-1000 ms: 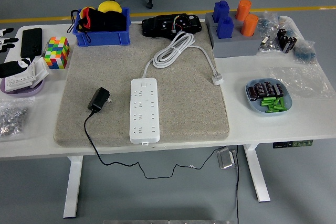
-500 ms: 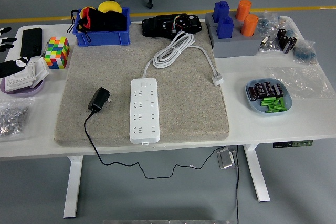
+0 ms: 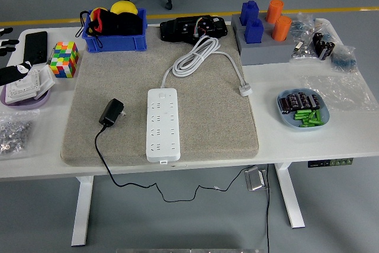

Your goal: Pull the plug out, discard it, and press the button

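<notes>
A white power strip (image 3: 162, 124) lies lengthwise in the middle of a grey mat (image 3: 225, 122), all its sockets bare. Its white cord (image 3: 195, 57) is coiled at the far end and ends in a white plug (image 3: 244, 91) lying on the mat. A black plug adapter (image 3: 111, 112) rests on the mat just left of the strip, and its thin black cable (image 3: 100, 152) runs off the near table edge. Only the fingertips of my left hand (image 3: 12, 74) show at the picture's left edge, spread and holding nothing. The right hand is out of view.
Blue bin (image 3: 115, 42) and black device (image 3: 192, 28) sit behind the mat. On the left are a colour cube (image 3: 64, 58), a phone (image 3: 35, 47) and a purple tray (image 3: 23, 100). On the right are a grey block (image 3: 263, 51) with blue and orange pegs and a blue dish (image 3: 284, 117) of batteries.
My left hand has stayed at the picture's left edge. The plug adapter and power strip have not moved.
</notes>
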You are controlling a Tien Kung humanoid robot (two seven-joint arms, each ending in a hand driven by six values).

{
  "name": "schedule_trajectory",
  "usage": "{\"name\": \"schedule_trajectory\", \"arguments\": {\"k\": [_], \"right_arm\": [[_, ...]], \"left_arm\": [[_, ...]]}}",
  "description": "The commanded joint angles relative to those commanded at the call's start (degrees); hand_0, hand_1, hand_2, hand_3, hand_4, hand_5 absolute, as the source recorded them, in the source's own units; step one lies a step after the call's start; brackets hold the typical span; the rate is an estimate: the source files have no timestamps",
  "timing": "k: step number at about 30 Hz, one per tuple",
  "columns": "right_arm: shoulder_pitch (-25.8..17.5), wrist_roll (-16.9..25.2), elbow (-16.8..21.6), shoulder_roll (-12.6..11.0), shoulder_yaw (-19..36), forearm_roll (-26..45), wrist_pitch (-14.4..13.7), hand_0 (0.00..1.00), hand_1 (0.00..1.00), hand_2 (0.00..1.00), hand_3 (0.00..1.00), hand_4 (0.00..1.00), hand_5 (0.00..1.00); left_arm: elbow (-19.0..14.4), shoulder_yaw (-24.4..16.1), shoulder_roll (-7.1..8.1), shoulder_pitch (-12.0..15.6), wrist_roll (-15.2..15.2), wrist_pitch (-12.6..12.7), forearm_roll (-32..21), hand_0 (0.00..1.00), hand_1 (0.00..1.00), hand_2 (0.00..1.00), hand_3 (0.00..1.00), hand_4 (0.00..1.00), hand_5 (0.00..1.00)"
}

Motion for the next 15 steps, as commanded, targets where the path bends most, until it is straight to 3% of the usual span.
{"name": "schedule_trajectory", "arguments": {"k": [15], "right_arm": [[0.15,-0.01,0.04,-0.11,-0.12,0.08,0.01,0.756,0.705,0.717,0.728,0.772,0.655]], "left_arm": [[-0.53,0.13,0.11,-0.08,-0.27,0.16,0.09,0.773,0.736,0.757,0.885,0.744,0.047]]}}
